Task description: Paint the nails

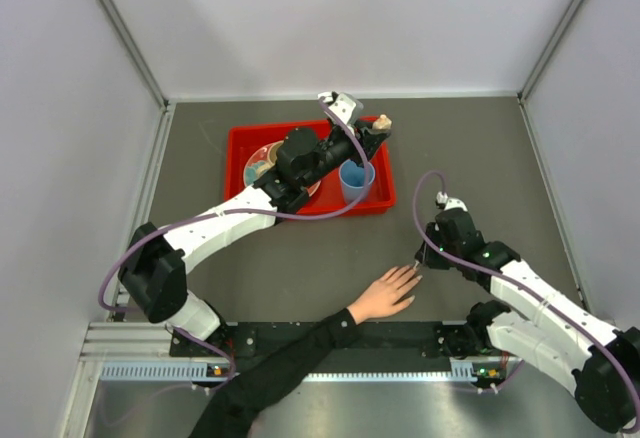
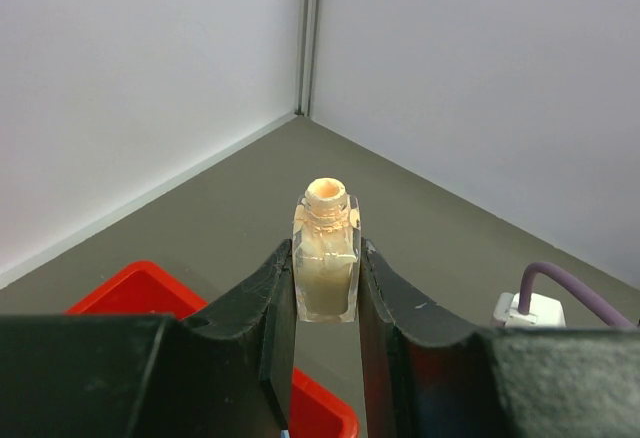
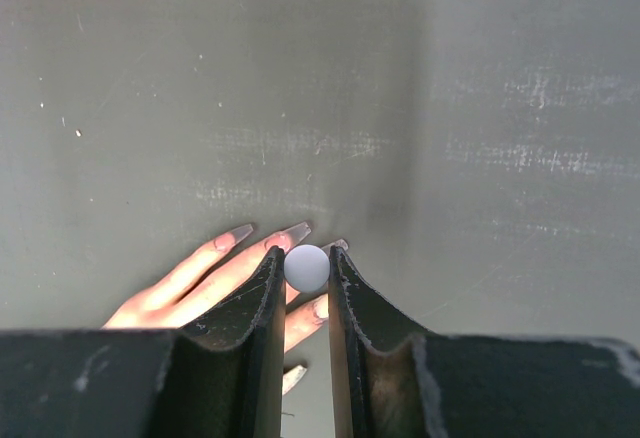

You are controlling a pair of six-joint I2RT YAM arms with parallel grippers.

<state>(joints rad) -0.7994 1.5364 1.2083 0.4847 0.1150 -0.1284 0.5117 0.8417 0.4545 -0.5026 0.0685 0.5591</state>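
Note:
A light-skinned hand (image 1: pixel 385 295) with a black sleeve lies flat on the grey table, fingers spread toward the right arm. Its long pale nails (image 3: pixel 240 231) show in the right wrist view. My right gripper (image 3: pixel 305 258) hovers over the fingertips, shut on a white round brush cap (image 3: pixel 307 268); the brush below the cap is hidden. In the top view this gripper (image 1: pixel 420 263) sits just beyond the nails (image 1: pixel 414 274). My left gripper (image 2: pixel 326 278) is shut on an uncapped clear bottle of pale polish (image 2: pixel 326 258), held upright above the red tray's far right corner (image 1: pixel 380 123).
A red tray (image 1: pixel 240 138) stands at the back centre, holding a blue cup (image 1: pixel 355 178) and a round palette plate (image 1: pixel 262 163). White walls enclose the table on three sides. The black-sleeved forearm (image 1: pixel 290 353) crosses the near edge between the arm bases.

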